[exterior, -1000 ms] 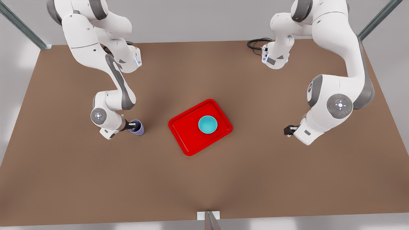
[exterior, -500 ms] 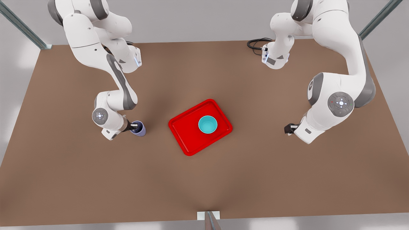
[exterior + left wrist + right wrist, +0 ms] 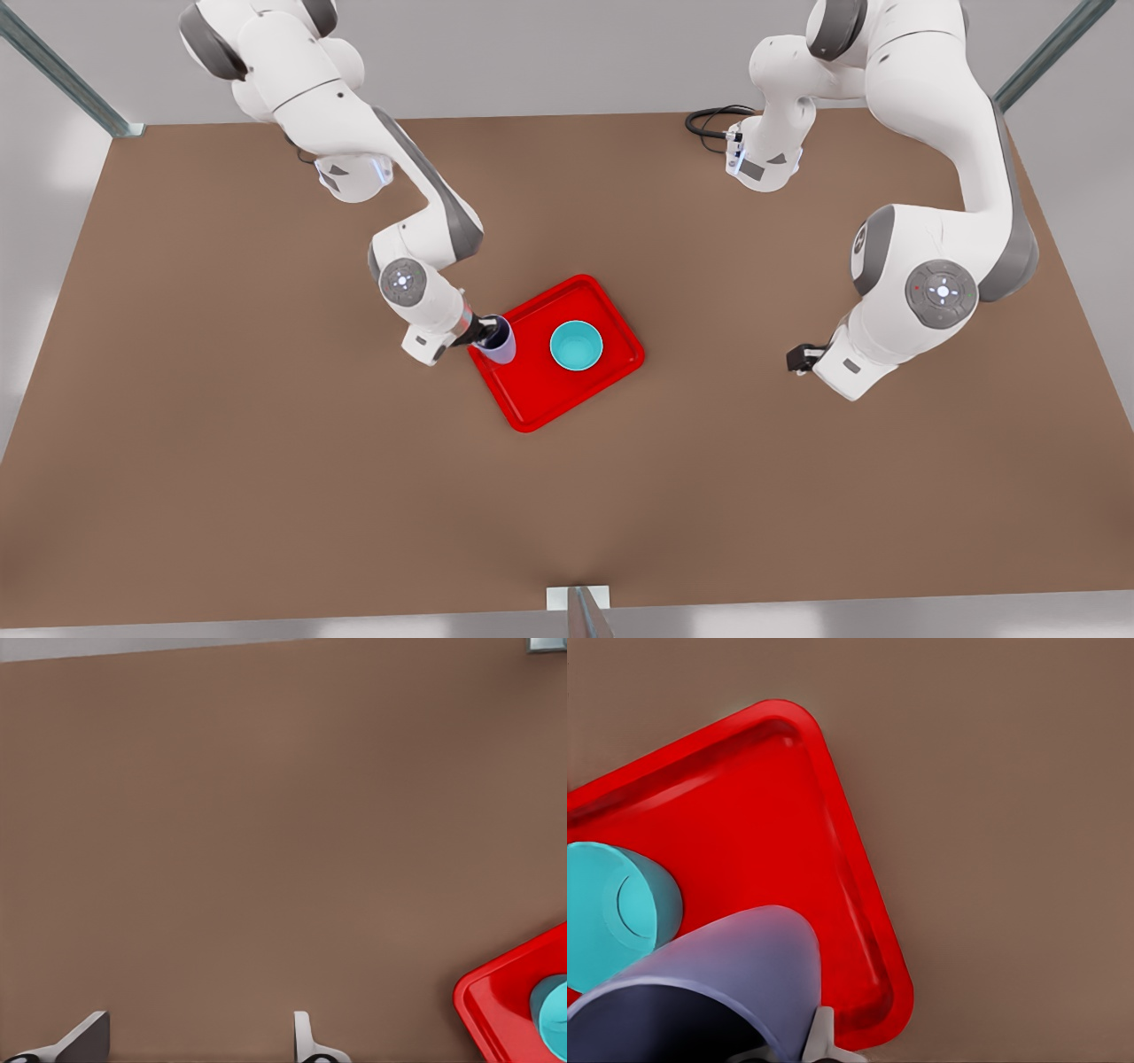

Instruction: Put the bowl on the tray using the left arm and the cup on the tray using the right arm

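My right gripper (image 3: 485, 338) clamps the cup (image 3: 498, 340) over the tray (image 3: 532, 403) rim at frame centre, bowl (image 3: 576, 346) just right on the tray; left gripper (image 3: 797, 359) waits spread, far right.

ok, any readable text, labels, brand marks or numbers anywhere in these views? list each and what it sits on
None readable.
The tray, bowl and cup are plain.
The arm joint caps carry small lights and dots, no letters or digits.
The right pincer, shut on the cup, and the open left pincer bear no marks.
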{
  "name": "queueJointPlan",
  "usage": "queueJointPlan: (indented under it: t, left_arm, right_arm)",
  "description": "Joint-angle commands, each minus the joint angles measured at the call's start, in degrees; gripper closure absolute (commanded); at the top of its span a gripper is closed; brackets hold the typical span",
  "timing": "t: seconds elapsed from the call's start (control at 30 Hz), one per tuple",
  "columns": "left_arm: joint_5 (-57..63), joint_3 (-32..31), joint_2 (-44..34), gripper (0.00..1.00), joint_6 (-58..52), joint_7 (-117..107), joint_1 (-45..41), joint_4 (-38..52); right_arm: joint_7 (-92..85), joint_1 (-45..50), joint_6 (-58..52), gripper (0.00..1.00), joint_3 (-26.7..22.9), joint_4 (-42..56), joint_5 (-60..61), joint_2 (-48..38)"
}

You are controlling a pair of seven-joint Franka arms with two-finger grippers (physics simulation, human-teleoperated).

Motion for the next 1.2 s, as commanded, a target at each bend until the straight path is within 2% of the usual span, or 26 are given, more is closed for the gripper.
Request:
queueJointPlan:
  t: [0.0,0.2,0.23,0.3,0.37,0.4,0.57,0.6,0.73,0.8,0.83,0.87,0.93,0.97,1.1,1.17]
  left_arm:
    - [0.03,0.01,0.00,0.00,0.00,0.04,-0.02,0.00]
    - [0.03,0.10,0.44,0.00,0.09,0.22,0.07,0.00]
    - [0.03,0.10,0.53,0.00,0.09,0.22,0.07,0.00]
    - [0.03,0.10,0.62,0.00,0.09,0.13,0.07,0.00]
    - [0.03,0.10,0.62,0.00,0.18,0.13,0.07,0.00]
    - [0.03,0.10,0.70,0.00,0.09,0.13,0.07,0.00]
    - [0.03,0.10,0.79,0.00,0.09,0.05,0.07,0.08]
    - [0.03,0.10,0.79,0.00,0.09,0.05,0.07,0.08]
    - [-0.15,0.10,0.62,0.00,0.09,-0.31,-0.02,0.35]
    - [-0.23,0.10,0.44,0.00,0.09,-0.22,-0.02,0.35]
    - [-0.23,-0.08,0.35,0.00,0.09,0.05,-0.02,0.35]
    - [-0.06,-0.34,0.35,0.00,0.09,-0.04,-0.11,0.35]
    - [0.03,-0.52,0.27,0.00,0.00,0.31,-0.63,0.35]
    - [0.12,-0.52,0.18,0.00,0.00,0.40,-0.81,0.43]
    - [0.21,-0.52,0.09,0.00,0.00,0.49,-0.81,0.44]
    - [0.21,-0.52,0.09,0.00,0.00,0.49,-0.98,0.44]
  right_arm:
    - [0.42,0.33,-0.06,0.79,-0.02,0.00,-0.63,0.11]
    - [2.44,4.38,2.49,0.78,-0.19,1.50,-0.37,5.21]
    - [4.46,4.38,2.31,0.63,-0.19,2.29,-0.28,5.65]
    - [5.34,4.38,2.22,0.53,-0.19,2.29,-0.45,5.92]
    - [5.43,4.38,2.31,0.49,-0.19,2.20,-0.37,6.35]
    - [5.60,4.38,2.31,0.44,-0.28,2.20,-0.37,6.53]
    - [5.96,4.73,2.23,0.43,-0.28,2.29,-0.28,6.53]
    - [5.61,4.56,1.70,0.33,-0.45,2.38,-0.37,5.56]
    - [5.69,4.55,1.43,0.33,-0.45,2.29,-0.37,3.63]
    - [5.43,3.94,-4.54,0.33,-2.03,2.55,-0.37,-1.55]
    - [4.90,3.85,-6.12,0.27,-4.05,3.08,-0.45,-3.22]
    - [4.64,-0.09,-6.65,0.00,-6.17,2.55,-0.72,-5.16]
    - [1.13,-8.72,-10.52,0.00,-6.95,6.24,-6.42,-8.06]
    - [-3.79,-9.07,-14.11,0.00,-9.59,8.70,-9.86,-9.38]
    - [-12.31,-21.54,-35.82,0.00,-10.39,21.62,-9.95,-11.49]
    - [-16.02,-22.60,-40.05,0.00,-11.79,25.93,-10.03,-10.78]
